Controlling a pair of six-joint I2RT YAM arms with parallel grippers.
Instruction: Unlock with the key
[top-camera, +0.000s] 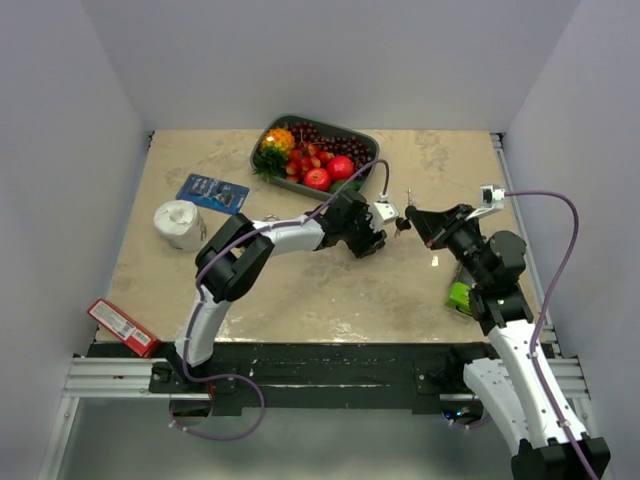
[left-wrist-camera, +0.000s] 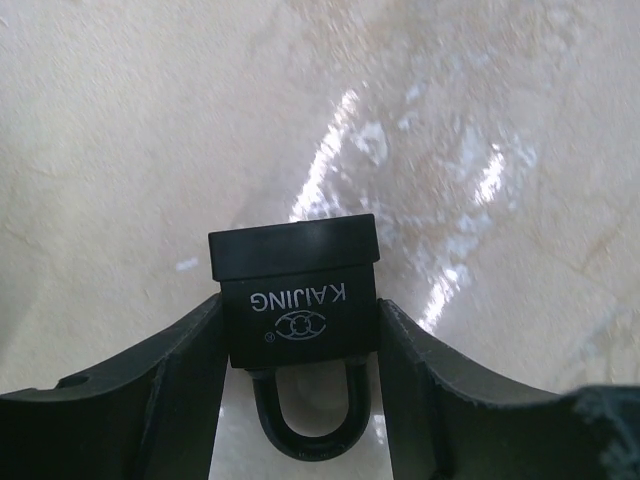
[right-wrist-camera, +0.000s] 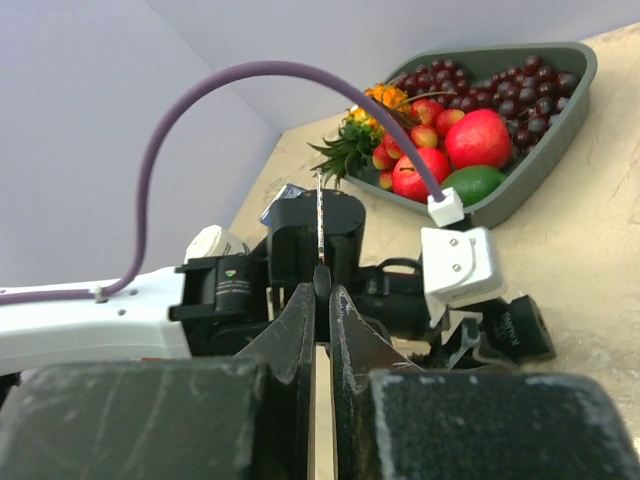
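Observation:
My left gripper (left-wrist-camera: 300, 306) is shut on a black padlock (left-wrist-camera: 297, 290) marked KAIJING. It grips the body by its sides just above the table, with the shackle pointing back toward the wrist. In the top view the padlock (top-camera: 402, 224) sits at the left gripper's (top-camera: 392, 220) tip, mid-table. My right gripper (right-wrist-camera: 318, 290) is shut on a key (right-wrist-camera: 320, 222), pinching its dark head, and the thin blade points up. In the top view the key (top-camera: 408, 197) stands at the right gripper's (top-camera: 413, 213) tip, just right of the padlock. The padlock (right-wrist-camera: 515, 325) lies to the lower right of the key in the right wrist view.
A grey tray (top-camera: 366, 141) of fruit stands at the back centre. A white roll (top-camera: 180, 224) and a blue packet (top-camera: 212, 192) lie at the left. A red packet (top-camera: 122, 327) lies at the front left edge. A green object (top-camera: 459, 297) sits by the right arm.

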